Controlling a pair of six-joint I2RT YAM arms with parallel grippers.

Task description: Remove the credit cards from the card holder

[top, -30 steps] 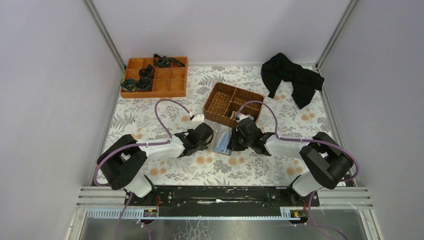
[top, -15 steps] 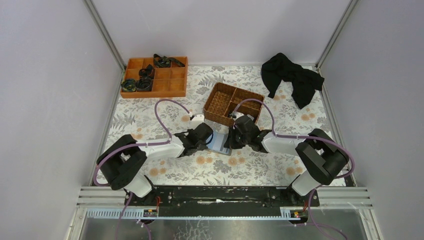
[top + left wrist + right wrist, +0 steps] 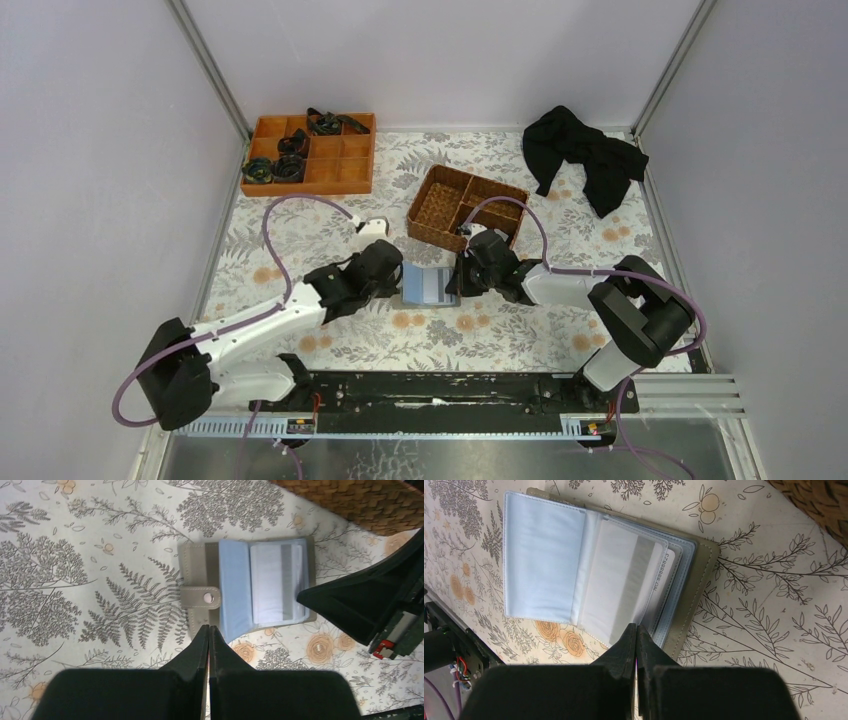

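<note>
The card holder [image 3: 430, 285] lies open and flat on the floral table between my two grippers. In the left wrist view its beige cover with a snap tab [image 3: 200, 597] and pale blue sleeves [image 3: 235, 592] show. A pale credit card [image 3: 275, 582] sits in a clear sleeve. My left gripper [image 3: 209, 628] is shut and empty, its tips raised well above the table. My right gripper [image 3: 636, 626] is shut, its tips resting on the lower edge of the sleeves [image 3: 544, 565]. A credit card [image 3: 659, 577] with printed numbers peeks out from the sleeve stack.
A brown wicker basket [image 3: 466, 208] stands just behind the holder and close to the right gripper [image 3: 462, 280]. An orange divided tray [image 3: 308, 153] with black items sits at the back left. A black cloth [image 3: 582, 155] lies at the back right. Walls close in both sides.
The left arm has risen and lifted its gripper off the table. The card holder now lies spread open and flat. The right gripper has shifted slightly left.
</note>
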